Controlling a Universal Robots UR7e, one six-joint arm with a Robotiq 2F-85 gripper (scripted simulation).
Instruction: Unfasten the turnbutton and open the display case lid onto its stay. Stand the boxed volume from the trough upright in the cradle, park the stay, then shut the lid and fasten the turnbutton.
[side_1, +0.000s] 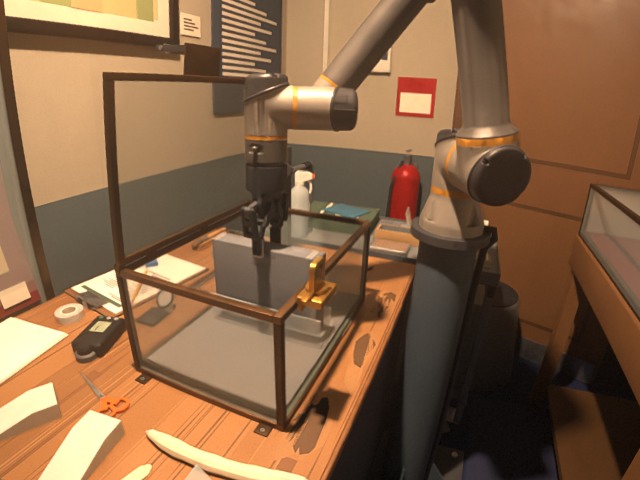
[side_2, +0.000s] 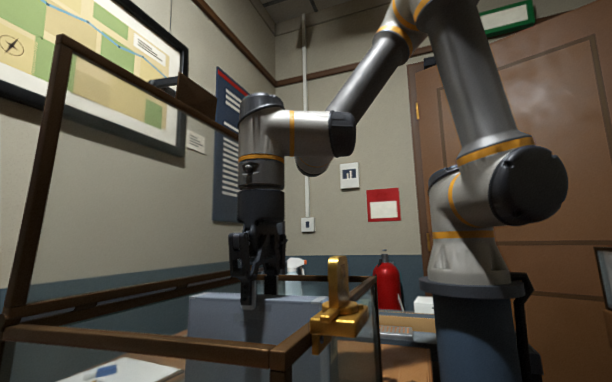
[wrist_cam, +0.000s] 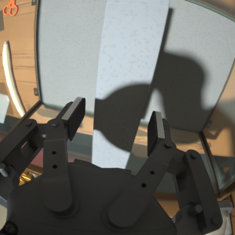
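Inside the glass display case (side_1: 243, 310) the grey boxed volume (side_1: 263, 276) (side_2: 260, 325) (wrist_cam: 127, 75) stands upright on its edge at the back of the case floor. The lid (side_1: 170, 155) (side_2: 100, 165) is raised upright behind the case. The brass turnbutton (side_1: 316, 289) (side_2: 339, 305) sits on the case's right front rim, its tab pointing up. My gripper (side_1: 262, 243) (side_2: 257, 290) (wrist_cam: 115, 125) hangs straight down over the top edge of the volume, a finger on either side of it. The gripper is open and holds nothing.
Behind the case stand a white spray bottle (side_1: 300, 199), a red fire extinguisher (side_1: 405, 191) and the robot's pedestal (side_1: 444, 289). On the desk to the left lie papers (side_1: 139, 279), a tape roll (side_1: 69, 313), a handheld meter (side_1: 98, 336), and orange scissors (side_1: 111, 404).
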